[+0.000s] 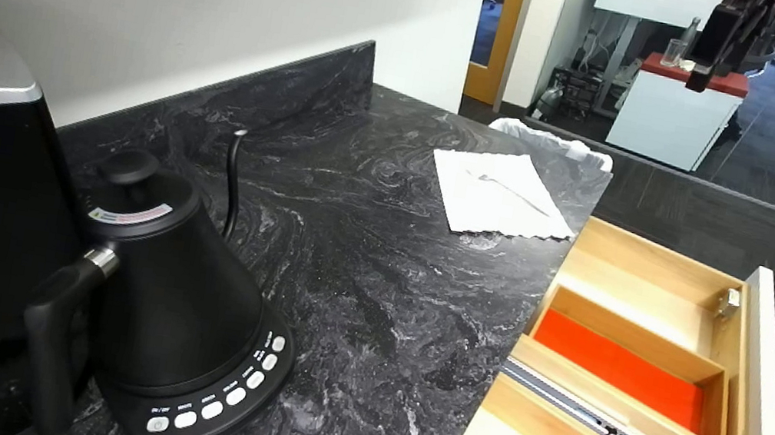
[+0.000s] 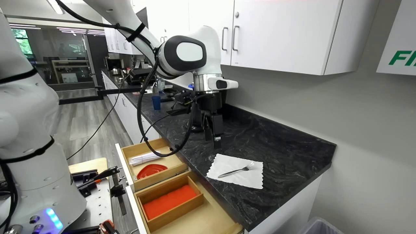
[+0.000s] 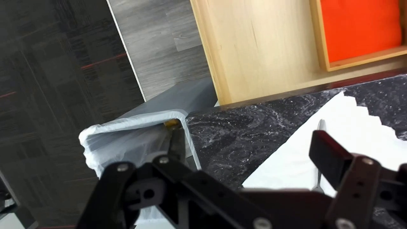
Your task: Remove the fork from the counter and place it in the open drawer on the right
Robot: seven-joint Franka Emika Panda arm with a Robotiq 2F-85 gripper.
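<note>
Fork hasn't been picked up yet: in an exterior view it's on the paper sheet on the counter, below the gripper. In an exterior view the open, partly orange-lined drawer sits lower than the gripper too. Wrist view: fingers spread wide, nothing pinched, fork partly hidden behind one. I'd call this the approach; next it probably needs to shift over the fork, drop, then pinch.
</note>
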